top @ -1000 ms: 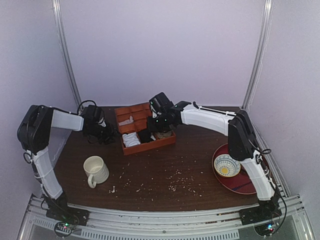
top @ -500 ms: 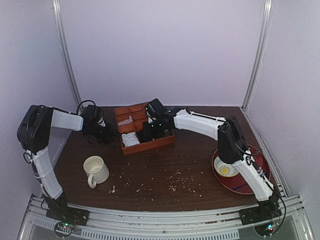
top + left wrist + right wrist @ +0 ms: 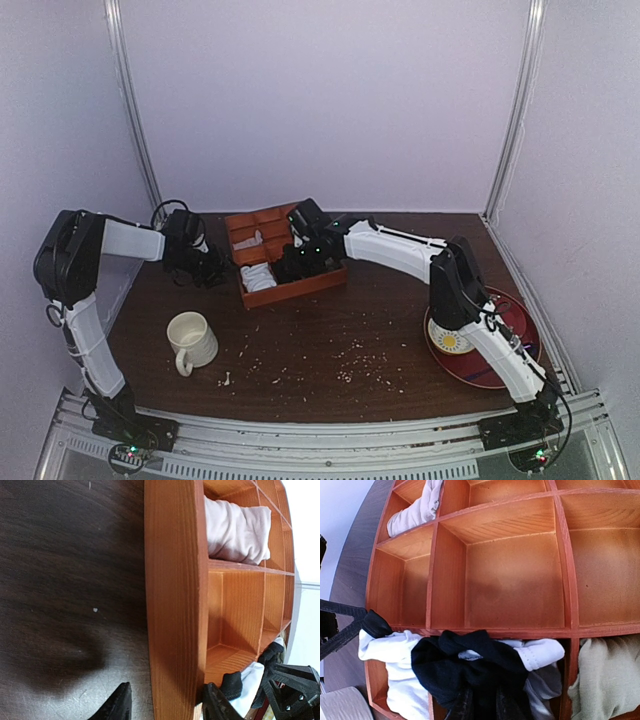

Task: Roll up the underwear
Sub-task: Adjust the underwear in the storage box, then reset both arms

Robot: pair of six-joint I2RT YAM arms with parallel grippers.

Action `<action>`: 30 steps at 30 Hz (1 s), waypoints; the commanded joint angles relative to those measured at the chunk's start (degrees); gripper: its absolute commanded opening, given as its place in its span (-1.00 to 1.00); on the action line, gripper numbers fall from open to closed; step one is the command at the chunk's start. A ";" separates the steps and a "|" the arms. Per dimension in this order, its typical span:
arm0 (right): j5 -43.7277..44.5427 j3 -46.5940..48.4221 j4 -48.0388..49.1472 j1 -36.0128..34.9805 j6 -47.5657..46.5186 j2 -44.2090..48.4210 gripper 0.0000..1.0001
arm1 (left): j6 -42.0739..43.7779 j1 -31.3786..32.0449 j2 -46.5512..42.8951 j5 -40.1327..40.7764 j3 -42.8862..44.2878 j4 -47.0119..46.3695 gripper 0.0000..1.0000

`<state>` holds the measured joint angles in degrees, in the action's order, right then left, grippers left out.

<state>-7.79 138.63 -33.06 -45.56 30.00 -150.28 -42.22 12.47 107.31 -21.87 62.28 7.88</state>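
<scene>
Pinching the black underwear [image 3: 470, 667] in the tray's [image 3: 512, 630] near compartment, right pincer [image 3: 481, 704] is nearly closed on fabric. Risk: white cloth [image 3: 402, 672] lifts too, being tangled beside it. Left pincer [image 3: 167, 702] hangs half-open, empty, straddling the tray wall.

**Divided tray: contents and surroundings**

Right claw [image 3: 480, 707] is down in a front compartment of the tray [image 3: 290, 289], on the underwear [image 3: 470, 667]. White cloth [image 3: 390, 680] lies beside it in the neighbouring cell. Left claw [image 3: 165, 705] straddles the tray's outer wall. Mug [image 3: 191, 340] stands nearer the bases than the left claw; plate [image 3: 500, 370] with bowl [image 3: 452, 330] sits well apart from both claws.
</scene>
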 commanded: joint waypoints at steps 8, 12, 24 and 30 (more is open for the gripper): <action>2.64 -14.71 5.45 -0.15 -3.94 10.15 -0.43 | 1.75 -1.19 -2.59 2.19 1.36 4.42 0.25; 2.94 -10.93 3.79 0.39 -6.98 12.80 -0.34 | 3.17 -2.19 -4.91 3.42 3.37 6.88 0.25; -3.14 -36.50 14.49 4.83 -7.08 35.65 -0.04 | 7.83 -2.50 -17.73 4.34 5.80 14.63 0.29; -8.28 -51.14 22.12 9.90 -1.87 46.49 0.06 | 8.73 -2.41 -25.47 3.34 3.08 15.84 0.36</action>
<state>-12.16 94.32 -16.14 -38.44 24.86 -108.01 -35.46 10.11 86.17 -17.96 66.89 22.37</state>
